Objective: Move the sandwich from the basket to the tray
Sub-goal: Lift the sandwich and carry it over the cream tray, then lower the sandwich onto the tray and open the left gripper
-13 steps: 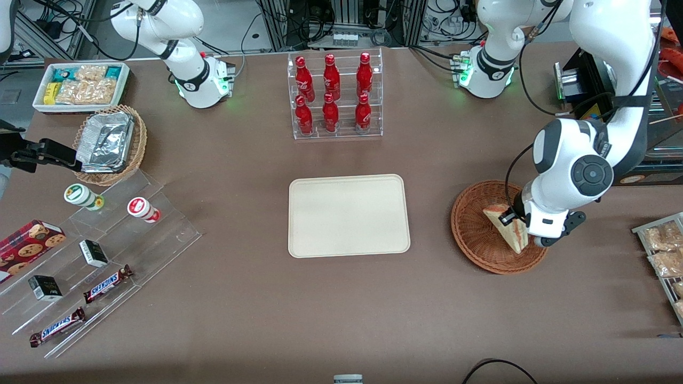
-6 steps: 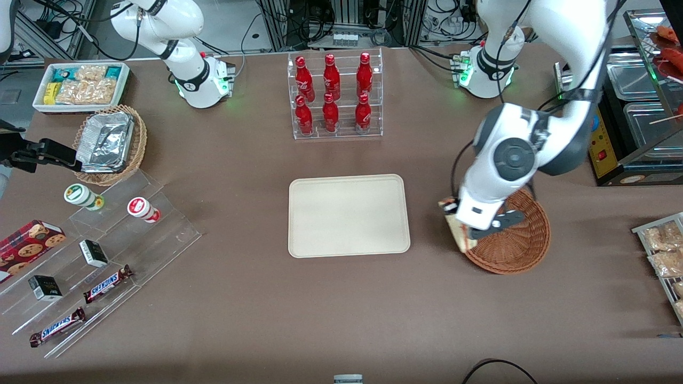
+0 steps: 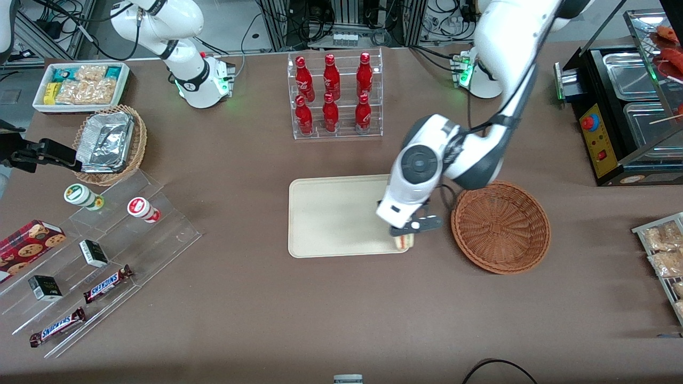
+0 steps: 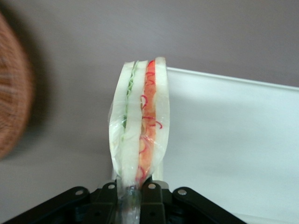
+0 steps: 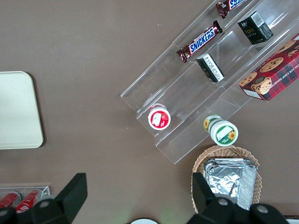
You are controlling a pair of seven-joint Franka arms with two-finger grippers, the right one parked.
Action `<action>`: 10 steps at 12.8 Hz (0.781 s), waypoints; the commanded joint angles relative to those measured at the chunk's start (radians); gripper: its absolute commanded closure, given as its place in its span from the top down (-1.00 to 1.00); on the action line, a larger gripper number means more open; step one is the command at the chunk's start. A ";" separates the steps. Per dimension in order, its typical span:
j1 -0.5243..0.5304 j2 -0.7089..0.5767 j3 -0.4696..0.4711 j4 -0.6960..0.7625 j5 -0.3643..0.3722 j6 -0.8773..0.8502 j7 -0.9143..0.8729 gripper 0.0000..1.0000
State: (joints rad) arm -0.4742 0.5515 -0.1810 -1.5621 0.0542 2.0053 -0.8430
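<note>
The pincer (image 3: 404,232) hangs over the tray (image 3: 331,213) at its edge nearest the basket (image 3: 500,226), clamped on the sandwich (image 4: 138,126). The tray's flat surface is bare, so room lies open across it. The basket stands just beside the tray toward the working arm's end. The bottle rack (image 3: 335,96) stands farther from the front camera, apart from the tray, with bare tabletop (image 3: 341,304) nearer the camera.

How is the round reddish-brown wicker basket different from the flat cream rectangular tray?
The round reddish-brown wicker basket is woven and bowl-shaped; the flat cream rectangular tray is smooth with a low rim. Nothing lies in the basket, while the gripper holds the wrapped triangular sandwich over the tray's edge nearest the basket. Both sit on the brown table.
</note>
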 commanded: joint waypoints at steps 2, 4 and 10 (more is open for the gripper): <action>-0.096 0.094 0.014 0.114 0.012 0.029 -0.088 -1.00; -0.128 0.111 0.015 0.117 0.012 0.059 -0.108 -1.00; -0.184 0.168 0.020 0.123 0.016 0.144 -0.172 -1.00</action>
State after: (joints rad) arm -0.6268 0.6864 -0.1777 -1.4759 0.0549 2.1334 -0.9754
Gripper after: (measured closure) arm 0.855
